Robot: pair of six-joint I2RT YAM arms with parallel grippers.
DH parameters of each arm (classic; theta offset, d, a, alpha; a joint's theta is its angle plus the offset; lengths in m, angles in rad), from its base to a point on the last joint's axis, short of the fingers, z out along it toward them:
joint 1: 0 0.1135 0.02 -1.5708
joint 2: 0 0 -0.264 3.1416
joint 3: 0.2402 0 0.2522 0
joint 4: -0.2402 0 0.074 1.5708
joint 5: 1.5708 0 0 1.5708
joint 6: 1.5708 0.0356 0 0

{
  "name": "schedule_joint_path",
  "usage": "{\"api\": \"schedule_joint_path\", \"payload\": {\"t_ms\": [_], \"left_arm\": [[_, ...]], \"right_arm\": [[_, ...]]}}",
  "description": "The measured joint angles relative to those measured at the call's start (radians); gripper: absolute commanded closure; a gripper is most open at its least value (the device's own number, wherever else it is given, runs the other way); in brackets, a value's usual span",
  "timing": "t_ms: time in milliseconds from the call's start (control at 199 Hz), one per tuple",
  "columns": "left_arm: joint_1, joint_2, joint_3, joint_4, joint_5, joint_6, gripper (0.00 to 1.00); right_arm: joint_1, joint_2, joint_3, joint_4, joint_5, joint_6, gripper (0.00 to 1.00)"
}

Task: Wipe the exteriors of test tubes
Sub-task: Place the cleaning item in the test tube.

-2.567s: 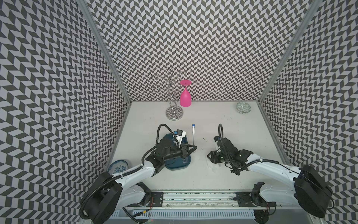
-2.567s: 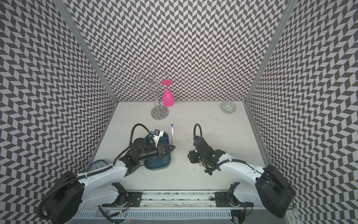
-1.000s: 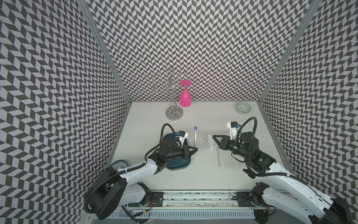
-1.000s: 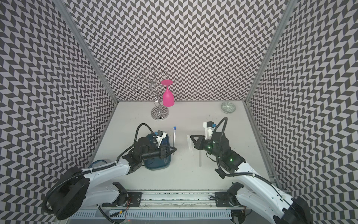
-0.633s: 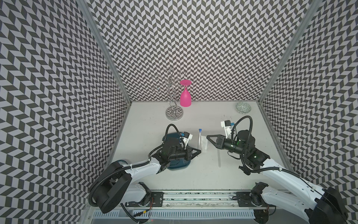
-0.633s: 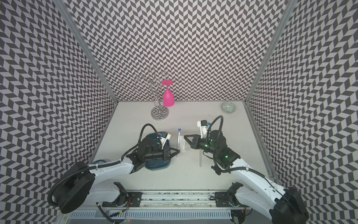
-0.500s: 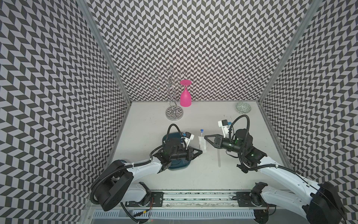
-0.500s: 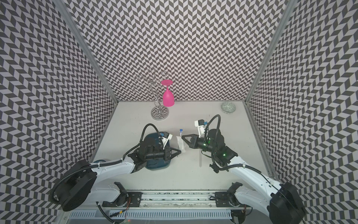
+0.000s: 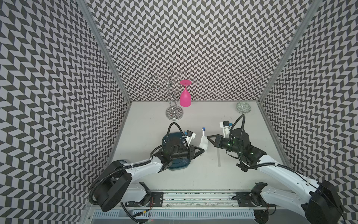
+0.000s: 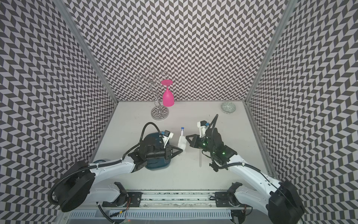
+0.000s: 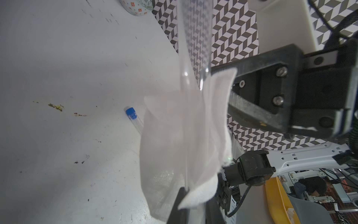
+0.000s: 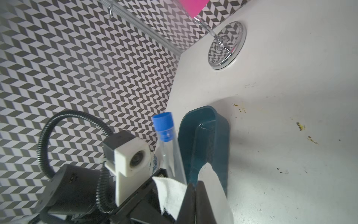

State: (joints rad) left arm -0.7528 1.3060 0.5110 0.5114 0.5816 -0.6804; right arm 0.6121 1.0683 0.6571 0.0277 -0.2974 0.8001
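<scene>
Test tube [image 9: 203, 132] stands near upright just right of ctr in both top views, blue cap up. Its btm end is pinched in my L gripper [image 9: 202, 151], jaws shut on it. Tissue [image 9: 203, 144], white, wraps the tube's mid part btwn cap and my L tips. In R wrist view the test tube [image 12: 168, 153] pokes out of the tissue [image 12: 170, 192], cap and clear shaft showing. My R gripper [image 9: 208, 138] reaches in from frame right, closed on the tissue's edge. L wrist view: test tube [image 11: 193, 48] runs down into the tissue [image 11: 180, 135] fold.

Second tube [image 9: 219, 160] lies flat on the table [image 9: 147, 135], right of ctr and just below my R gripper, apart from the held one. Its blue cap shows in L wrist view.

Teal tray [image 9: 177, 166] sits left of ctr under my L wrist; contents, can't tell.

Further out, upper middle by back wall: chrome rack [image 9: 174, 114] w/ pink glass [image 9: 185, 99] hung upside down. Small patterned bowl [image 9: 243, 107] sits upper right of the table.
</scene>
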Motion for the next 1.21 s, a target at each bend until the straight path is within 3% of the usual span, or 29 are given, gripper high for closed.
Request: {"api": "schedule_joint_path", "payload": {"t_ms": [668,1070,1206], "left_arm": [[0.000,0.028,0.000,0.019,0.018,-0.023,0.87],[0.000,0.027,0.000,0.027,0.018,-0.025,0.87],[0.000,0.020,-0.001,0.027,0.017,-0.028,0.87]], "right_arm": [[0.018,0.057,0.023,0.190,-0.135,-0.011,1.00],[0.114,0.203,0.145,0.100,-0.030,-0.076,0.97],[0.120,0.203,0.145,0.051,0.008,-0.086,0.90]]}}
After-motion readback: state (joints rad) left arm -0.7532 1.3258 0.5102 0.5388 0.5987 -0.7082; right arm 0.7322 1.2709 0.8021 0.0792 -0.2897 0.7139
